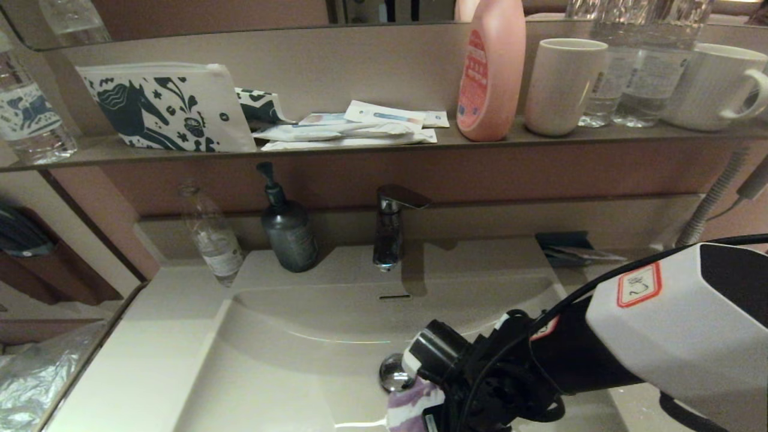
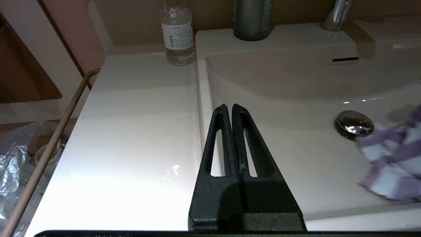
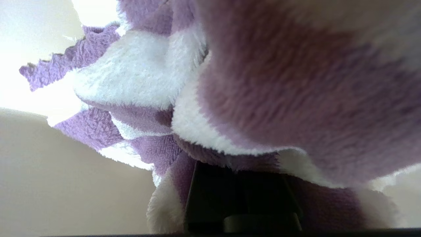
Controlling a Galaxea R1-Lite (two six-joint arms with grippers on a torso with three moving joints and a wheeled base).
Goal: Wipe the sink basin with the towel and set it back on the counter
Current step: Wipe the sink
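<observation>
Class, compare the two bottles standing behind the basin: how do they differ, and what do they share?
The pump bottle is dark and opaque; the water bottle is clear, with a white label. The pump bottle has a dispenser head and looks wider; the water bottle is slimmer. Both stand upright on the counter, left of the tap.

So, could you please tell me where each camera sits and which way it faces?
Head: high, looking down at the basin; right arm shows.
Left wrist: above the basin's edge, facing the counter; shut left gripper shows.
Right wrist: pressed against the towel; right gripper partly hidden.
Shared: towel.
</observation>
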